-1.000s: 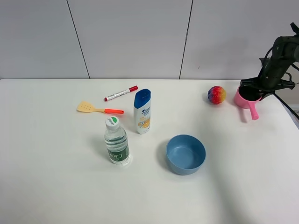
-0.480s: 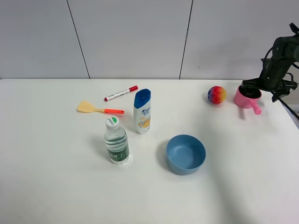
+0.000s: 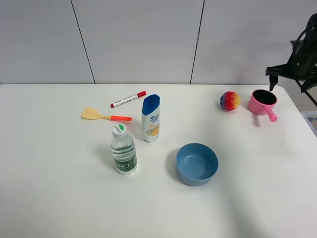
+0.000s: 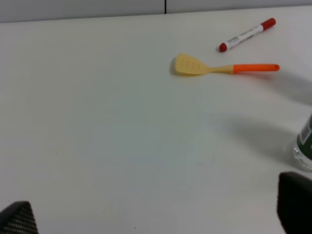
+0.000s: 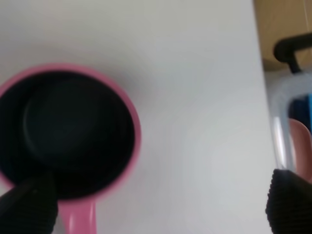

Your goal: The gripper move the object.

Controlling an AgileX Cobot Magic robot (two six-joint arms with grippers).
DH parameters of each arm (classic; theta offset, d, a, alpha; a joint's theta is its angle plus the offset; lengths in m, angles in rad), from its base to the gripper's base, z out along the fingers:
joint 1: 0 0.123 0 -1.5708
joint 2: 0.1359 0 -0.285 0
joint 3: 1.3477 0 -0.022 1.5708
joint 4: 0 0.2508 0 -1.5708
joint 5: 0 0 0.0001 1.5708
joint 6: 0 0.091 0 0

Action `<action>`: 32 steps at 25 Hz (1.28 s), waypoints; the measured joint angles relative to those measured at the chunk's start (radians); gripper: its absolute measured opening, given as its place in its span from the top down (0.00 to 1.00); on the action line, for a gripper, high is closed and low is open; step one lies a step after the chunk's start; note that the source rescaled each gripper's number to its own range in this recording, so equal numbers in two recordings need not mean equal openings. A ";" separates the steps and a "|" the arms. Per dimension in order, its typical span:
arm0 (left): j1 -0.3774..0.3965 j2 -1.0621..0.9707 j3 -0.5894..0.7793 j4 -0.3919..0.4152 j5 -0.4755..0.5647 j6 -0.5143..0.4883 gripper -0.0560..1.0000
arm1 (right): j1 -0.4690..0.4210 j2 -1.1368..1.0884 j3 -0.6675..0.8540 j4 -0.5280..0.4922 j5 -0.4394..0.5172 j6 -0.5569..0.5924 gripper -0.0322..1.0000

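marker [image 3: 128, 98], spatula [image 3: 105, 116], shampoo bottle [image 3: 150, 119], water bottle [image 3: 123, 150]; blue bowl [image 3: 197, 178], rainbow ball [image 3: 229, 100]

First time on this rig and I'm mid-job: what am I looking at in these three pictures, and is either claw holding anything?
This is a robot with two arms, each ending in a two-fingered gripper. The wide picture comes from a camera mounted high over the white table. On it are a red marker, a yellow spatula, a shampoo bottle, a water bottle, a blue bowl, a rainbow ball and the pink toy saucepan. The other two pictures come from cameras on the wrists. The left gripper is open over bare table and holds nothing. The right gripper is open too, above the saucepan without touching it.
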 joint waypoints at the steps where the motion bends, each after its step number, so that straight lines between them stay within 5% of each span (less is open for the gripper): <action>1: 0.000 0.000 0.000 0.000 0.000 0.000 0.00 | 0.000 -0.024 -0.001 0.000 0.041 0.000 0.03; 4: 0.000 0.000 0.000 0.000 0.000 0.000 0.00 | 0.000 -0.103 -0.001 0.017 0.130 -0.041 0.03; 22: 0.000 0.000 0.000 0.000 0.000 0.000 0.00 | 0.000 -0.681 -0.001 0.104 0.151 -0.157 0.03; 28: 0.000 0.000 0.000 0.000 0.000 0.000 0.00 | 0.000 -0.942 -0.001 0.265 0.153 -0.233 0.03; 32: 0.000 0.000 0.000 0.000 0.000 0.000 0.00 | 0.000 -1.062 0.019 0.285 0.153 -0.262 0.04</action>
